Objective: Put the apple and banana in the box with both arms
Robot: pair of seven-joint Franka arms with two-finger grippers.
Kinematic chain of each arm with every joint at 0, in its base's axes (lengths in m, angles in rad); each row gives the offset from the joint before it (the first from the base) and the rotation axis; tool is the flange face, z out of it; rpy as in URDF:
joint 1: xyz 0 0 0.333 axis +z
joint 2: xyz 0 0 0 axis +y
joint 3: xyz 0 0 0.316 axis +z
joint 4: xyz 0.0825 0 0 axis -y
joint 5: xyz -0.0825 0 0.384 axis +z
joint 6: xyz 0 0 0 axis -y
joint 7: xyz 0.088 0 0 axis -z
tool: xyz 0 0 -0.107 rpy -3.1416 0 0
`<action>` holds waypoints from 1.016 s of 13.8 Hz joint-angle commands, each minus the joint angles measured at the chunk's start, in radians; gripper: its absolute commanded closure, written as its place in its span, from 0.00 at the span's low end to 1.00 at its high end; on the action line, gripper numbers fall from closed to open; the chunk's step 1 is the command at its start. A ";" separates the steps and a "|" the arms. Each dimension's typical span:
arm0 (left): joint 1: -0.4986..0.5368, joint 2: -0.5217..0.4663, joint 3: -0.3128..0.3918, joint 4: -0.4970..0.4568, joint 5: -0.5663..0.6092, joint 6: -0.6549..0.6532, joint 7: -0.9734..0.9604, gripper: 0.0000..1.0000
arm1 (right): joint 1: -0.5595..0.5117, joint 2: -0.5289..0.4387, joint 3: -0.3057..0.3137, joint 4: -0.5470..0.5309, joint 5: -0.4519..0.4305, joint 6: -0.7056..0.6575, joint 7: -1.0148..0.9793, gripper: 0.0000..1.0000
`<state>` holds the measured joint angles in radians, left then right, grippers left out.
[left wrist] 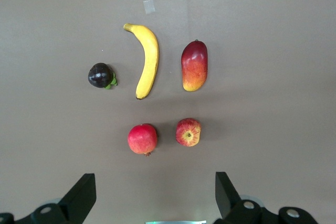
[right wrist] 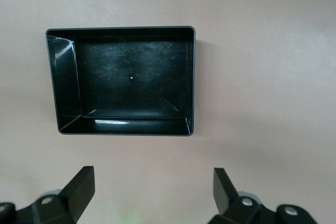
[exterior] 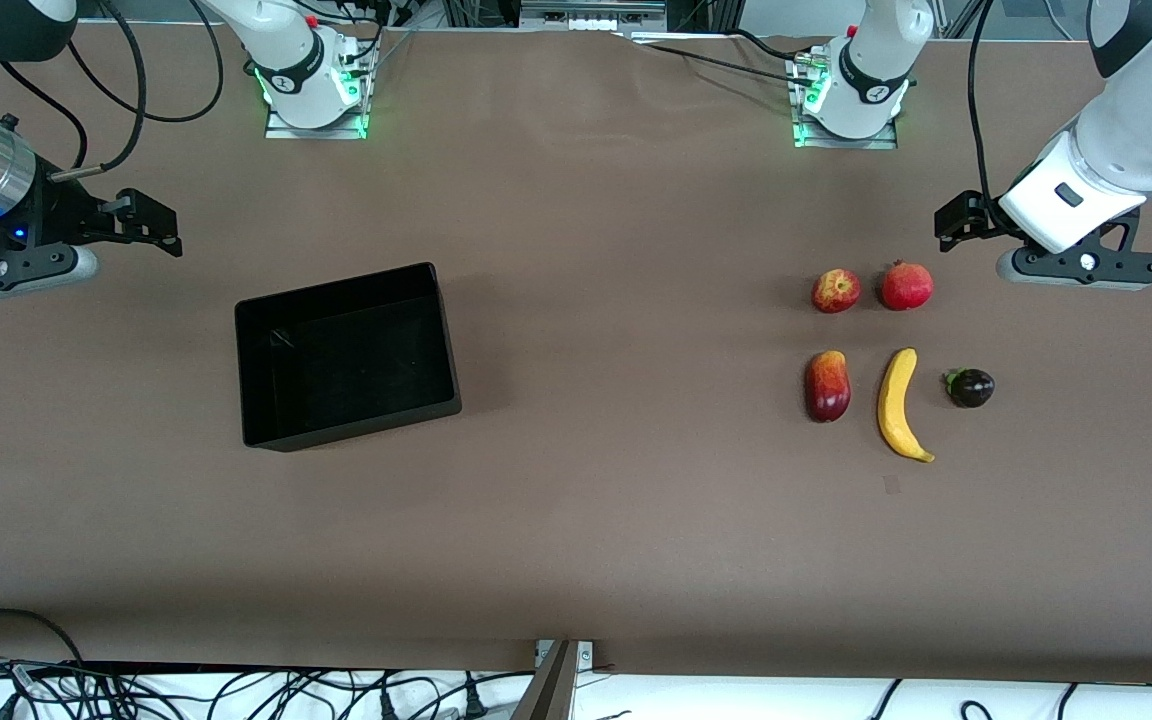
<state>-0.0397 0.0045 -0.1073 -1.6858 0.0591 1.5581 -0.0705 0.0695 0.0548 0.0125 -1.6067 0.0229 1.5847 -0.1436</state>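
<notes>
Listing the table's contents at this moment: one box (exterior: 346, 355), black, open-topped and holding nothing, toward the right arm's end of the table; one apple (exterior: 836, 291), red with yellow patches, toward the left arm's end, just beside a plain red round fruit (exterior: 906, 286); one banana (exterior: 901, 403), nearer the front camera than the apple, lying between a red-yellow oblong fruit (exterior: 827, 385) and a small dark fruit (exterior: 970, 387), apart from both. Task status: not begun as far as can be judged; both fruits rest on the table (exterior: 616, 520) and both remain to be carried to the box, well apart from them. Left gripper (left wrist: 152, 195): fingers spread wide, empty, raised over the table by the fruit cluster, nearest the red round fruit. Right gripper (right wrist: 152, 192): fingers likewise spread, empty, raised over the table by the box. Clearances: the apple has bare table on its box-ward side but only a narrow gap to its red neighbour, so a grasp there likely needs care; the banana has modest gaps along both long sides and free room at its tips. A broad bare stretch separates fruits and box, open for transfer. Box walls are low, with bare table all round.
</notes>
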 commanded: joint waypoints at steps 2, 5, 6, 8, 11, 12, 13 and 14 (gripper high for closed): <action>0.000 0.002 0.000 0.011 -0.012 -0.010 -0.003 0.00 | 0.007 -0.010 -0.008 0.007 -0.011 -0.014 -0.010 0.00; 0.000 0.002 0.000 0.011 -0.012 -0.010 -0.003 0.00 | 0.007 -0.010 -0.008 0.005 -0.011 -0.014 -0.008 0.00; 0.000 0.002 0.000 0.011 -0.012 -0.010 -0.003 0.00 | 0.007 -0.010 -0.008 0.005 -0.011 -0.014 -0.008 0.00; 0.000 0.003 0.000 0.011 -0.012 -0.012 -0.005 0.00 | 0.007 -0.010 -0.008 0.004 -0.011 -0.012 -0.008 0.00; 0.000 0.003 0.000 0.011 -0.016 -0.010 -0.005 0.00 | 0.007 -0.010 -0.008 0.002 -0.011 -0.011 -0.008 0.00; 0.000 0.003 0.000 0.009 -0.016 -0.012 -0.005 0.00 | 0.007 -0.010 -0.008 -0.004 -0.011 -0.006 -0.008 0.00; 0.000 0.003 0.000 0.011 -0.016 -0.012 -0.005 0.00 | 0.007 -0.007 -0.008 -0.018 -0.011 0.001 -0.005 0.00; 0.000 0.003 0.000 0.009 -0.016 -0.013 -0.005 0.00 | 0.007 -0.007 -0.008 -0.050 -0.011 0.036 -0.004 0.00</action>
<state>-0.0397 0.0047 -0.1073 -1.6858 0.0591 1.5581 -0.0705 0.0695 0.0556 0.0124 -1.6135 0.0229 1.5874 -0.1436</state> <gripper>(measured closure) 0.000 0.000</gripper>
